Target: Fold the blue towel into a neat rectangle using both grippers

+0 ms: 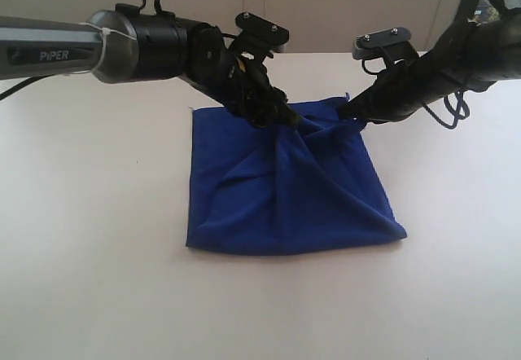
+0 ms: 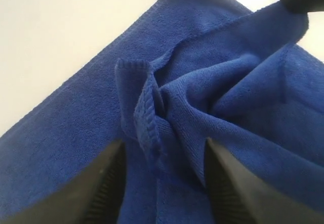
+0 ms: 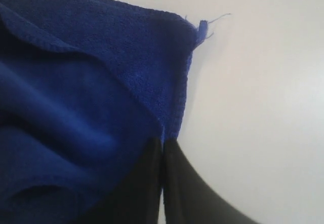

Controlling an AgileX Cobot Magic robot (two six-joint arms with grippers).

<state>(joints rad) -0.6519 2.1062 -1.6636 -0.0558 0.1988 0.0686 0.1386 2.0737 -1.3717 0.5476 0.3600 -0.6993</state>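
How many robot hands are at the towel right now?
2. The left hand is midway along the far edge of the towel, fingers open over a bunched fold. The right hand pinches the far right edge near the corner.

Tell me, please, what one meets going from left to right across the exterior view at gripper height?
Left arm → left gripper → right gripper → right arm; the blue towel spans under both grippers, so left unplaced.

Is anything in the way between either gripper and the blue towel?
Nothing visible does. The right gripper is shut on the edge of the towel, and the open left gripper straddles a bunched fold.
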